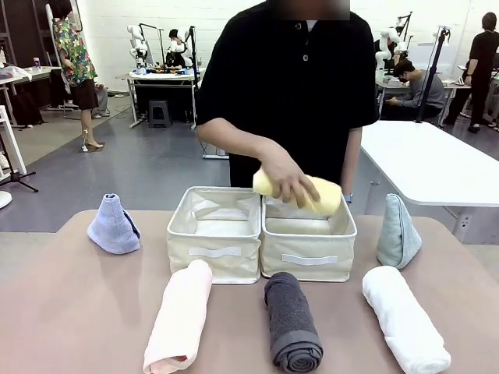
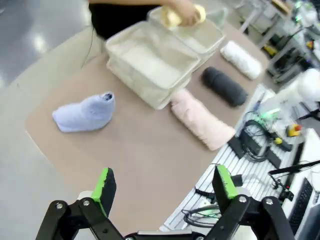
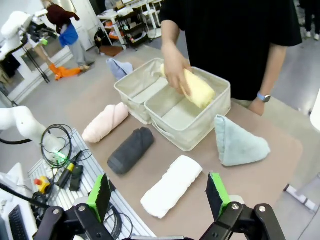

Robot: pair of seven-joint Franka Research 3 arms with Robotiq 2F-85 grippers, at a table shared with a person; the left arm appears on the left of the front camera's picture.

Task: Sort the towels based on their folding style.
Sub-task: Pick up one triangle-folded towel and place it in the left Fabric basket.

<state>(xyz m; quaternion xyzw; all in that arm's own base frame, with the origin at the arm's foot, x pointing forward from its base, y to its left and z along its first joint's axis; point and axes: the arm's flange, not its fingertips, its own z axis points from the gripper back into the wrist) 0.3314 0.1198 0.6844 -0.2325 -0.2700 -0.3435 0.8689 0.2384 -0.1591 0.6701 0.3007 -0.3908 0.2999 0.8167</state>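
From the front, a hand (image 1: 288,179) holds the yellow towel (image 1: 323,196) over the right-hand bin (image 1: 343,261), its white front strip (image 1: 309,259) perhaps a label. Left wrist: the left gripper (image 2: 164,177) gapes wide, with the lavender towel (image 2: 82,114) lying beyond on the table. Right wrist: the right gripper (image 3: 159,182) gapes wide above the white towel (image 3: 172,186).

Tan table (image 1: 62,312): left bin (image 1: 214,253) and right bin (image 1: 309,263) touching, centre. Lavender-blue cone towel (image 1: 114,226) far left, pale teal cone towel (image 1: 398,232) right. Near row: pink roll (image 1: 181,315), dark grey roll (image 1: 291,321), white roll (image 1: 404,318), apart.
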